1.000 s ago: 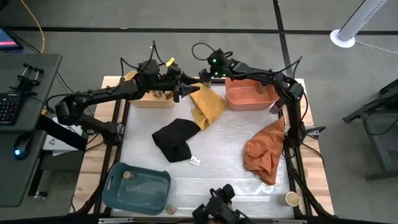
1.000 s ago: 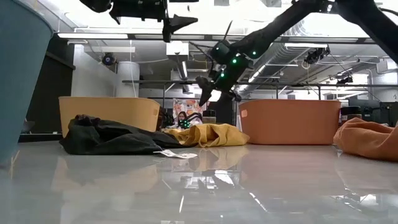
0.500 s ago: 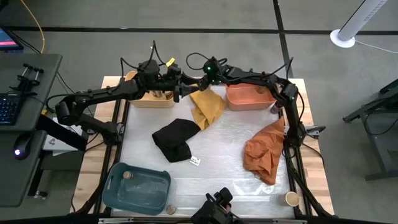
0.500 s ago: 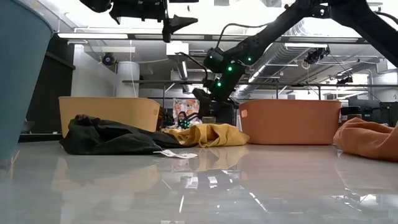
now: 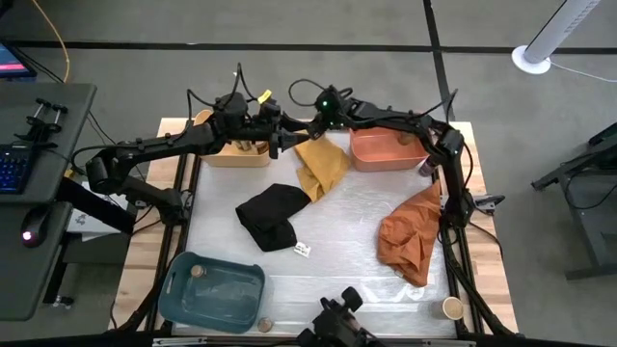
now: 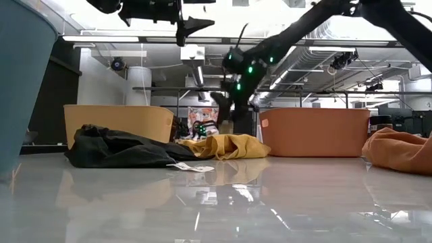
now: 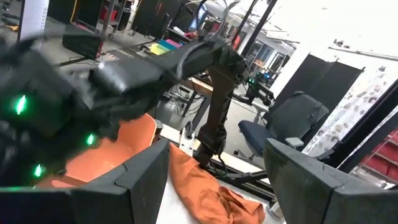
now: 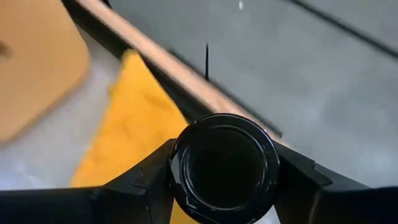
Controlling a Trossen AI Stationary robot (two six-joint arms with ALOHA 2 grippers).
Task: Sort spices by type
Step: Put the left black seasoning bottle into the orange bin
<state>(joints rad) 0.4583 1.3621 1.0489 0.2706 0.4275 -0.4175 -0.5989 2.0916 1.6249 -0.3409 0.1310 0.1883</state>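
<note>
Right gripper (image 8: 224,180) clamped on a black-topped spice jar (image 8: 224,167), fingers pressed to both sides of the round lid. In the high view it sits at the table's far edge, over the top of the yellow cloth (image 5: 322,166), between the yellow bin (image 5: 234,155) and the orange bin (image 5: 388,151). Left gripper (image 5: 281,141) is just beside it, raised near the yellow bin; its fingers (image 7: 143,177) stand apart with nothing between them. Jars show inside the yellow bin (image 5: 253,146), count unclear. One brown-topped jar (image 5: 401,138) in the orange bin. One tan-topped jar (image 5: 198,272) in the blue bin (image 5: 212,291) at the near left. Another jar (image 5: 264,326) stands on the table's near edge just outside the blue bin. Tan-topped jar (image 5: 451,308) at the near right corner of the white table top. Black cloth (image 5: 272,216) mid-table, a small white tag (image 5: 303,250) just beside it. Orange cloth (image 5: 413,236) crumpled along the right side.
</note>
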